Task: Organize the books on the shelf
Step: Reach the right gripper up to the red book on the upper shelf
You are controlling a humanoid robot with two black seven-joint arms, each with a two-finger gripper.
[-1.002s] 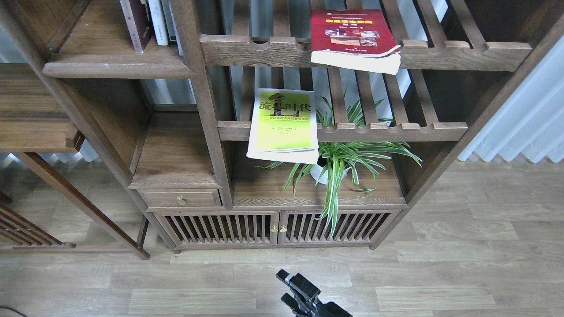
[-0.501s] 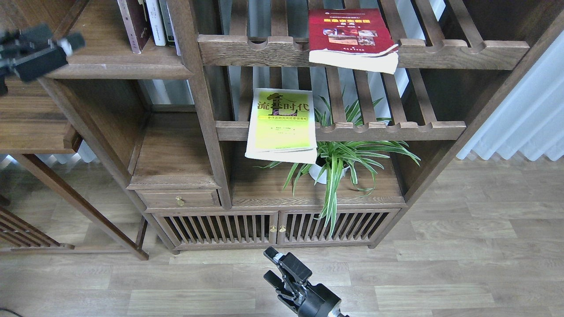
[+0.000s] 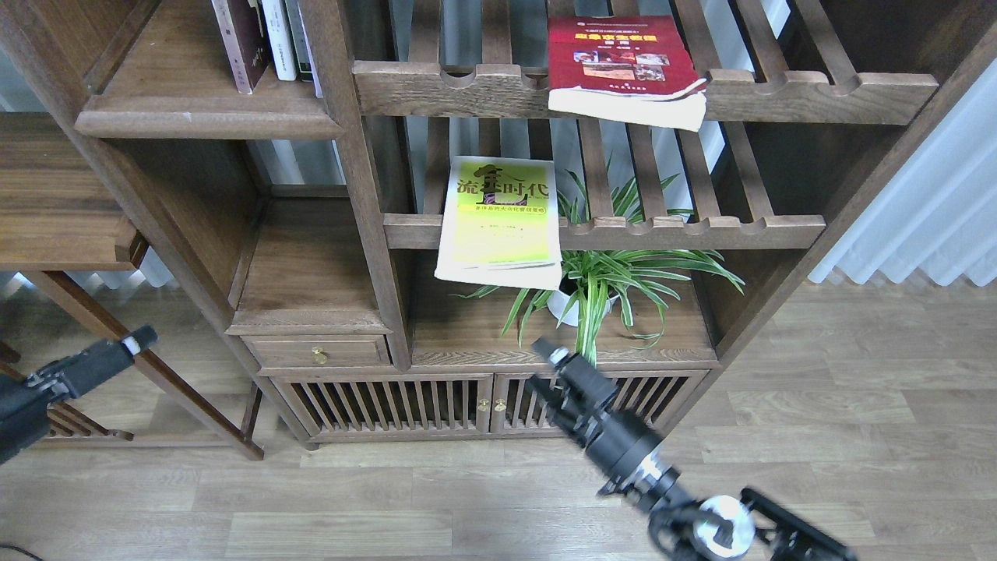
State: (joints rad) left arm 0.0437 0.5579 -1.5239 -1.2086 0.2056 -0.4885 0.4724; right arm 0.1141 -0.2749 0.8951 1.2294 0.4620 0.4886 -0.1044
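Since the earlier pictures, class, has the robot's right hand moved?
Yes. The right hand has risen from the floor planks up to the slatted cabinet doors, just below the potted plant.

Your right arm comes in from the lower right corner, its silver wrist joint low in the frame and the black forearm running up and to the left. Your right tool [image 3: 547, 366] sits at the far end, pointing up-left; its dark fingers blur together with motion, so you cannot tell whether they are parted or closed. Nothing is visibly held in it. Your left arm enters from the left edge, low down, angled up to the right. Your left tool [image 3: 128, 345] ends in a pale tip, seen side-on and blurred, and its finger spacing is likewise unreadable.
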